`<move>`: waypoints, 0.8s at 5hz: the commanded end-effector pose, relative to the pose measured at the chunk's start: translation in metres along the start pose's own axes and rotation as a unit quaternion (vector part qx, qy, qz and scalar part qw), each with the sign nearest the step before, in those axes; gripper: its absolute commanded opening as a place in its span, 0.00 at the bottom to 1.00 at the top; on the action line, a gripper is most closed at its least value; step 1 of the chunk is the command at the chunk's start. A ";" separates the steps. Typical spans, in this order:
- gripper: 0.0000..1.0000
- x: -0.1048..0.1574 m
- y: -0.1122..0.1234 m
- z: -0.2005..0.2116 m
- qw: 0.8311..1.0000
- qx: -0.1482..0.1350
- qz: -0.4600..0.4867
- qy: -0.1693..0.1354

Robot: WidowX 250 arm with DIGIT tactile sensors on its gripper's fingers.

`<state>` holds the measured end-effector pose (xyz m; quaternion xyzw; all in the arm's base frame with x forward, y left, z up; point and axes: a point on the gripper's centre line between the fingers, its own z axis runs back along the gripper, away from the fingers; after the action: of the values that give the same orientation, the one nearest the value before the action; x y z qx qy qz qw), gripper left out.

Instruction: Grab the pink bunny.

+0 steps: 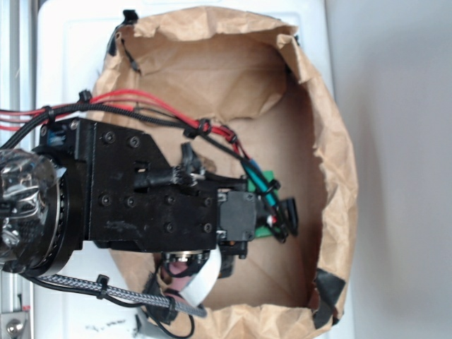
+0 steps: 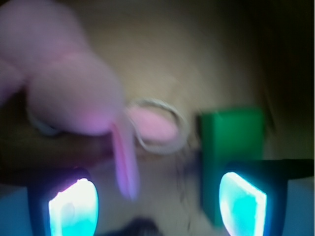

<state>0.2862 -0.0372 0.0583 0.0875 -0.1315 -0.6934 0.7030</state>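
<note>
Inside a crumpled brown paper enclosure (image 1: pixel 332 141) on a white worktop (image 1: pixel 395 141), the WidowX arm (image 1: pixel 134 187) hangs low over the cardboard-coloured floor, its black wrist housing reaching from the left into the middle of the exterior view. The jaws stand apart: in the wrist view their two glowing pads (image 2: pixel 74 209) sit wide at the bottom corners with open floor between them, and nothing is held.

The bunny (image 2: pixel 74 93) lies just beyond the left pad, up and to the left of the gap, a soft pink mass with one long ear trailing down toward the space between the jaws. The green block (image 2: pixel 231 147) sits just ahead of the right pad, apparently partly behind it.

Judging from this, the bunny is off-centre, so the grab would go best if the jaws shifted toward the left until the plush body, not only the ear, lay between the pads, then lowered and closed gently; soft plush should squash and hold. Closing where they are risks pinching the ear alone, or nudging the block.

Much is unclear. The wrist view is badly blurred, so the bunny's face and the pale loop beside it cannot be read. In the exterior view the arm covers nearly everything below it: only a pink-and-white patch shows at its lower edge, and a corner of green.
</note>
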 end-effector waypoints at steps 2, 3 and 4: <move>1.00 0.029 0.008 -0.011 0.986 -0.092 -0.124 -0.068; 1.00 0.032 0.001 -0.013 0.985 -0.084 -0.140 -0.060; 1.00 0.031 -0.012 -0.011 0.981 -0.083 -0.162 -0.063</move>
<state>0.2743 -0.0666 0.0318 -0.0119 -0.0771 -0.8003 0.5945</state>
